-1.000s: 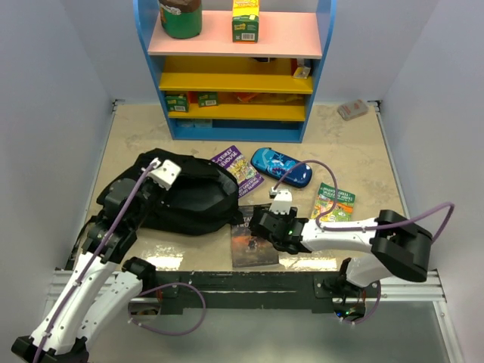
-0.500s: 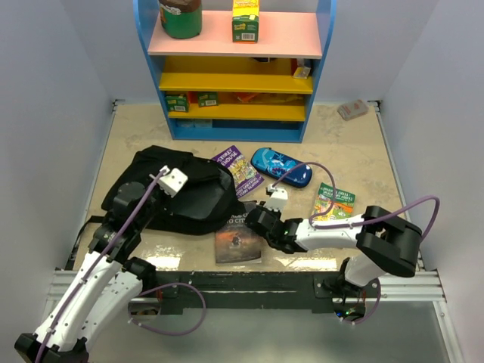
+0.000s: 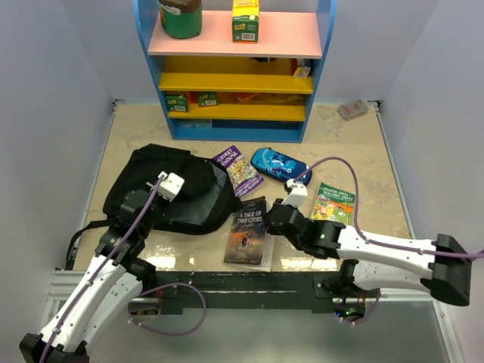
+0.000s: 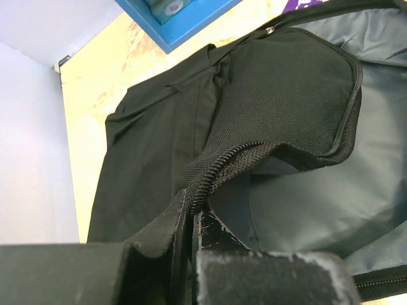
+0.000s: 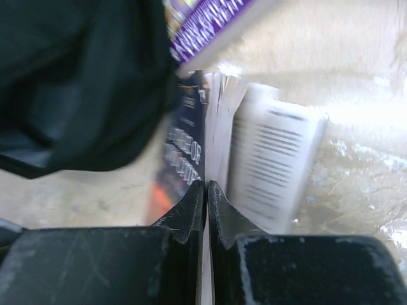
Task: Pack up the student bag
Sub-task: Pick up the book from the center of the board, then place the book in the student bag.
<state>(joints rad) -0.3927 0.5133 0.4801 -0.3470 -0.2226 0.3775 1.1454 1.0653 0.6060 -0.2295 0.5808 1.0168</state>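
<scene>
The student bag [image 3: 162,193], a soft black backpack, lies at the left of the table with its mouth toward the books. My left gripper [image 4: 191,215] is shut on the bag's zippered rim [image 4: 222,166], holding the flap up off the grey lining [image 4: 318,203]. A dark book [image 3: 249,231] lies right of the bag, partly open with its pages fanned. My right gripper [image 3: 275,218] is at the book's far right corner. In the right wrist view this gripper [image 5: 206,190] is shut on the dark book's cover [image 5: 184,152], with white pages [image 5: 273,171] to the right.
A purple book [image 3: 239,169], a blue patterned pencil case [image 3: 280,166] and a green book [image 3: 335,203] lie behind and right of the dark book. A blue shelf unit [image 3: 234,76] stands at the back. A small pinkish object [image 3: 352,110] sits at the back right.
My right gripper closed from wide open onto the dark book and rose; the book turned and its pages opened. The left gripper and bag shifted slightly.
</scene>
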